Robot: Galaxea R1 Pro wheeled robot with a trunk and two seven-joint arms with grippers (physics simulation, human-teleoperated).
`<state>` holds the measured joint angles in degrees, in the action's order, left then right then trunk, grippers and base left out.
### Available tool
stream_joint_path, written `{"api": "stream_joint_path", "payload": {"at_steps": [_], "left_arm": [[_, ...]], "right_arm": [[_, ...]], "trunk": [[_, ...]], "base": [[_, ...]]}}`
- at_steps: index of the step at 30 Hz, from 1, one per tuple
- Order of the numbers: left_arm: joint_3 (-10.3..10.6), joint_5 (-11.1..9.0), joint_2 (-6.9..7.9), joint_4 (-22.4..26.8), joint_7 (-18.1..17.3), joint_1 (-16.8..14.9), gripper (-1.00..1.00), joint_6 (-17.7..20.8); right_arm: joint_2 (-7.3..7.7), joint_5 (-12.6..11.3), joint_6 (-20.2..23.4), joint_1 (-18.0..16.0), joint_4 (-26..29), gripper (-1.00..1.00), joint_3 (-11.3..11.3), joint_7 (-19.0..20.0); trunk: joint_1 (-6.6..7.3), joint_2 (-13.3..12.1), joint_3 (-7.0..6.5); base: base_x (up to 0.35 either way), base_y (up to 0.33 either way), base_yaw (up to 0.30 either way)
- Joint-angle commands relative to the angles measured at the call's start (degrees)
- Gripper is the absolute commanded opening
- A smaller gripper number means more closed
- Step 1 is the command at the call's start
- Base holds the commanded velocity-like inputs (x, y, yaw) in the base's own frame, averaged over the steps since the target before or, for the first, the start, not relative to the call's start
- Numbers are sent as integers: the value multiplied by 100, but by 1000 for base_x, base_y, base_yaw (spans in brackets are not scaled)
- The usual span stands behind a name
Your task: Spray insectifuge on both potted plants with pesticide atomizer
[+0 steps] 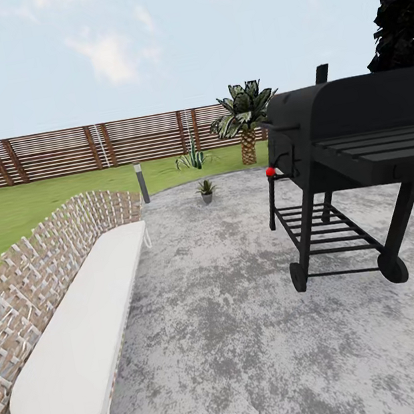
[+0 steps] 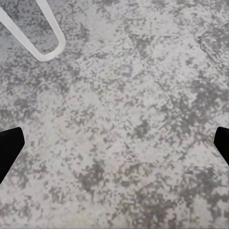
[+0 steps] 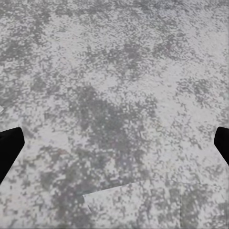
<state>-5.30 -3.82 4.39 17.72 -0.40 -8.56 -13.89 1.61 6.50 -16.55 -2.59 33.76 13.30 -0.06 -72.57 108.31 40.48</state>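
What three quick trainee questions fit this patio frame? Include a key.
1. True or false: the grill has no wheels.
2. Which seat flanks the patio on the left? A) woven bench B) swing C) stool
3. What small thing sits at the patio's far edge, near the bollard lamp?
Key: 1 false, it has wheels at its feet; 2 A; 3 a potted plant.

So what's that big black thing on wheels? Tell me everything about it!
It's a black barbecue grill that looks like metal. It has a rounded, closed lid, a flat slatted side shelf, a small chimney on top and a red knob on its near end. Slanted legs hold a slatted rack low down, with two small wheels touching the grey paved patio. It stands upright, across from the bench.
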Motion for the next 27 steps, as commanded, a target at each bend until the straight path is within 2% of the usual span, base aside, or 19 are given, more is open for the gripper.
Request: {"api": "stream_joint_path", "payload": {"at_steps": [1, 12, 27], "left_arm": [[2, -40, 0, -5, -4, -4, 100, -17], [2, -40, 0, -5, -4, -5, 100, -17], [2, -40, 0, -5, -4, -5, 100, -18]], "right_arm": [[-3, 70, -21, -4, -7, 100, 23, -2], [-9, 57, -24, -4, -10, 100, 47, -18], [-12, 62, -15, -4, -10, 100, 50, -13]], "trunk": [[-22, 44, 24], [-263, 485, 225], [-593, 1086, 622]], "base": [[0, 0, 0], [0, 0, 0], [0, 0, 0]]}}
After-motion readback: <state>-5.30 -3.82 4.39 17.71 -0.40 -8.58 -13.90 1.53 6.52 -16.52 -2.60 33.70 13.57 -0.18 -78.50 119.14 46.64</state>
